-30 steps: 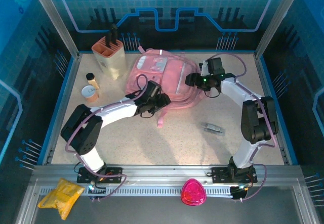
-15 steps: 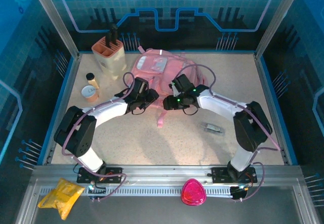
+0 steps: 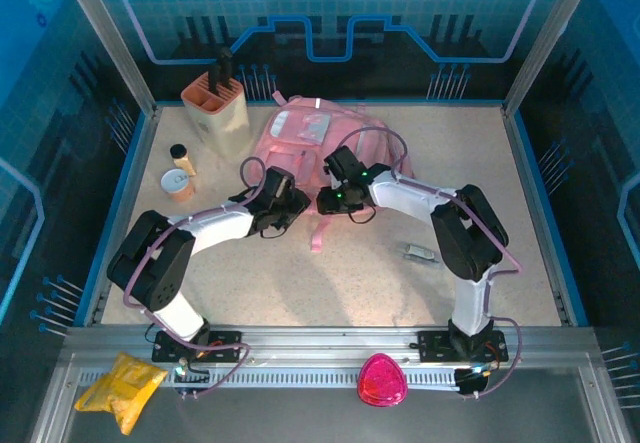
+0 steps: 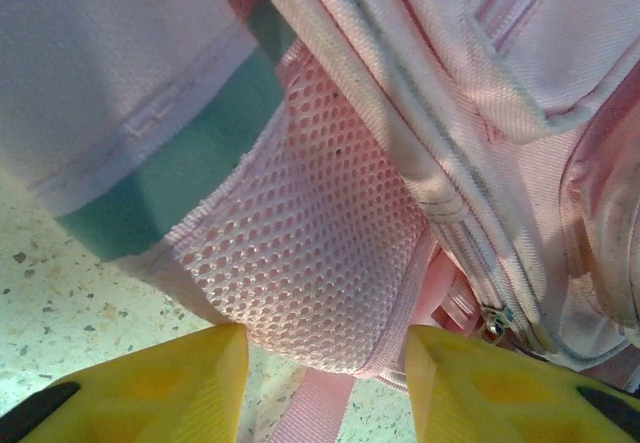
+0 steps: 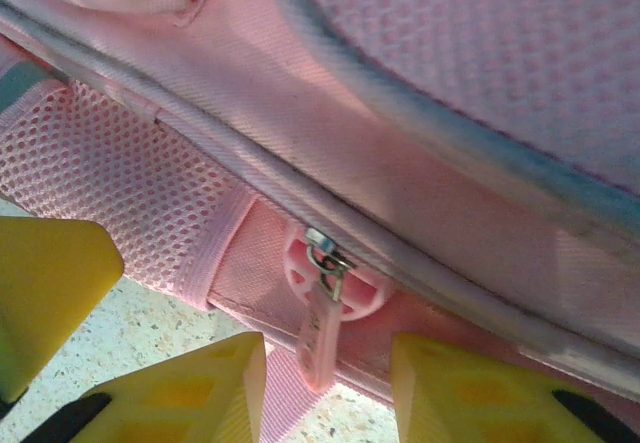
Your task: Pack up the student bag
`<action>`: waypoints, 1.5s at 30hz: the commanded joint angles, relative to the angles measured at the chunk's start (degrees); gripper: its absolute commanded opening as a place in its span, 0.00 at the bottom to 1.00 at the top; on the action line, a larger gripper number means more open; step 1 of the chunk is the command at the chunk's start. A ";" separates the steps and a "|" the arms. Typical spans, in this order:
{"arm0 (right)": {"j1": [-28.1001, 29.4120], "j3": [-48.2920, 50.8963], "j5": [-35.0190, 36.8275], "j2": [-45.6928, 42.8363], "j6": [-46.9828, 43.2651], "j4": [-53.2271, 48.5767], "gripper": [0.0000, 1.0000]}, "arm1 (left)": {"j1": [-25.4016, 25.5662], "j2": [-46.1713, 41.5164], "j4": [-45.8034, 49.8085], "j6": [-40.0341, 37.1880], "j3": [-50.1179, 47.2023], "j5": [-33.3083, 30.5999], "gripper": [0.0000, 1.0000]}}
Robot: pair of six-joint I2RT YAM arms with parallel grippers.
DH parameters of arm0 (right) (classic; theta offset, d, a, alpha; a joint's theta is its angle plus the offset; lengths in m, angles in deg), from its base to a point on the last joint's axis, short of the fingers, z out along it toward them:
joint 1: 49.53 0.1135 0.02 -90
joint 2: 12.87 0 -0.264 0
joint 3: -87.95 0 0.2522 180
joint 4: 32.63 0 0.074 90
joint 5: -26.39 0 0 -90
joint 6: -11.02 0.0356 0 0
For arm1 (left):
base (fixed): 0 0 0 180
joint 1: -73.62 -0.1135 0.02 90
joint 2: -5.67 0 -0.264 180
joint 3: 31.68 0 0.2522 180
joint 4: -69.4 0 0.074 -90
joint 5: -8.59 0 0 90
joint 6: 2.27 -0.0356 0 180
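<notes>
So far: nothing can be seen going into the bag; I judge the job to be at its opening step, with the packing proper not yet begun.
Student bag (image 3: 305, 133): lies flat at the far middle of the table (image 3: 350, 283), its near edge toward the arms, one pink strap trailing onto the tabletop.
Bag closure: in the right wrist view the zip runs shut to its end, so the compartment appears closed.
Left gripper (image 4: 325, 353): at the near-left edge of the bag, jaws apart, facing the lower rim of the mesh side pocket (image 4: 320, 233); no pinch on the fabric is evident.
Right gripper (image 5: 327, 363): just beside the left one at the same edge, jaws apart with the pink zip pull (image 5: 320, 313) hanging between them; not clamped on it.
Step in hand, as judged: one arm to steady the bag, the other to take the pull and run the zip open.
Loose items on the table: a beige slotted holder (image 3: 222, 113) at far left, a dark-capped bottle (image 3: 181, 156) and a round tub (image 3: 178, 184) near it, a small grey piece (image 3: 422, 254) to the right, all apart from the bag.
Off the table: a yellow packet (image 3: 120, 388) and a pink object (image 3: 381, 380) on the near rail.
Left to do: open the bag, load the items, close it; which items belong inside cannot be told.
</notes>
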 commanded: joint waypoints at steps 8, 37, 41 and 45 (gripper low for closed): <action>1.09 -4.21 0.81 5.10 -1.90 0.62 0.18 | 1.83 2.36 1.09 5.88 -0.97 -5.16 0.46; -7.27 14.39 8.05 -17.82 -10.71 -8.41 0.00 | -16.18 8.71 10.97 -18.75 13.48 0.61 0.00; -1.91 14.36 2.88 -17.83 -10.81 -7.49 0.00 | -16.58 8.32 14.49 -22.99 16.02 1.29 0.22; 0.86 14.43 -3.28 -16.60 -8.67 -4.59 0.00 | -16.80 2.95 14.25 -22.00 12.04 3.08 0.34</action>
